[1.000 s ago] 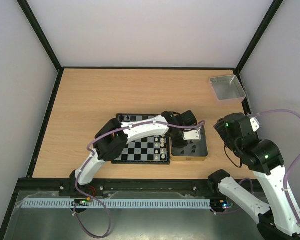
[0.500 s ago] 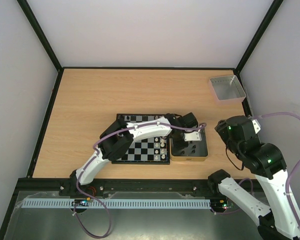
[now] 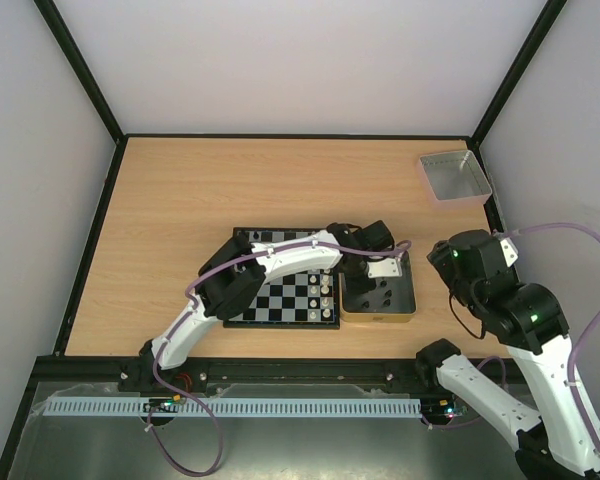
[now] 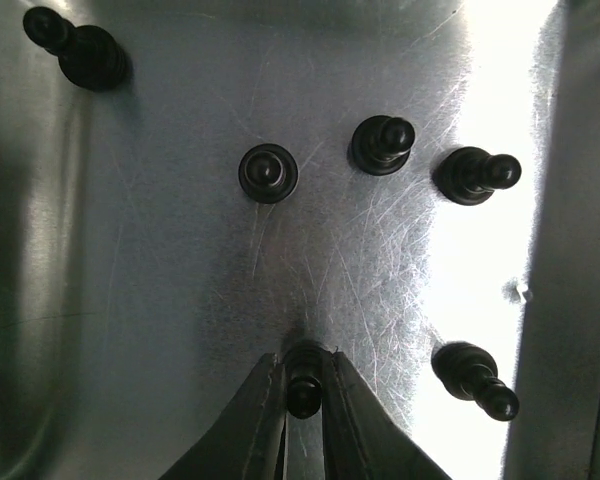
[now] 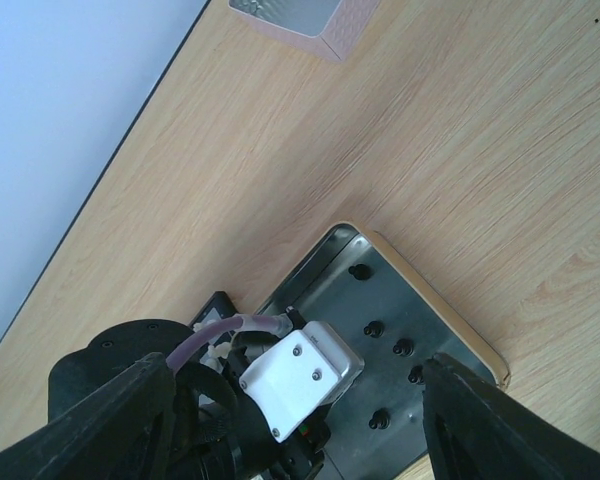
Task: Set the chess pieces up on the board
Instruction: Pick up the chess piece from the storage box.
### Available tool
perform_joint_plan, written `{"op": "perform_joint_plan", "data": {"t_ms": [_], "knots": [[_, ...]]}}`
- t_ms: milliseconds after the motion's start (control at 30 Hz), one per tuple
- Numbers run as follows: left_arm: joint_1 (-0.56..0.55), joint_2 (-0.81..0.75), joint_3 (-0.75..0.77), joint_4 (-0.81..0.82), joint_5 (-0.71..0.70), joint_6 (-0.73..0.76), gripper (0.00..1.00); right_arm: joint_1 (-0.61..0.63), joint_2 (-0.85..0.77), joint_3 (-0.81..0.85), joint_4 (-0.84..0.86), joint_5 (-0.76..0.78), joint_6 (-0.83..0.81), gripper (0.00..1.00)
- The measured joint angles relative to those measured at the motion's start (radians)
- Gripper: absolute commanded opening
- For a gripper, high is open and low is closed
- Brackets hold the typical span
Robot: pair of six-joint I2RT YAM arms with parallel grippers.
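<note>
The left gripper (image 4: 302,360) is down inside the tin (image 3: 380,320), just right of the board (image 3: 275,300), with its fingers pinched on a small black pawn (image 4: 303,390) standing on the tin floor. Five other black pieces (image 4: 268,172) stand apart from it, so they are unlikely to get knocked. The grip sits at the very fingertips on a narrow, rounded piece, so on the lift the pawn could twist or slip out. It might also clip the tin's wall. Cream pieces (image 3: 325,290) crowd the board's right columns, and a low carry could topple them. The right gripper (image 5: 295,420) hangs wide open and empty above the table by the tin's far right corner.
</note>
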Motion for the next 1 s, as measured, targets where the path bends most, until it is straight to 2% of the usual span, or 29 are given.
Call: {"op": "perform_joint_plan", "data": {"t_ms": [333,467,667,1000], "knots": [[0.005,-0.001,0.0,-0.001,0.0,0.001,0.06,0.0,0.008,-0.013,0.003,-0.002,-0.014,0.66],[0.016,-0.024,-0.003,-0.008,-0.005,0.0,0.06,0.0,0.04,-0.069,0.026,-0.035,-0.047,0.64],[0.078,-0.182,-0.083,-0.009,-0.014,0.001,0.06,0.0,0.164,-0.181,0.098,-0.137,-0.109,0.53],[0.264,-0.438,-0.253,-0.007,-0.023,0.004,0.06,0.0,0.34,-0.206,0.193,-0.211,-0.186,0.42]]}}
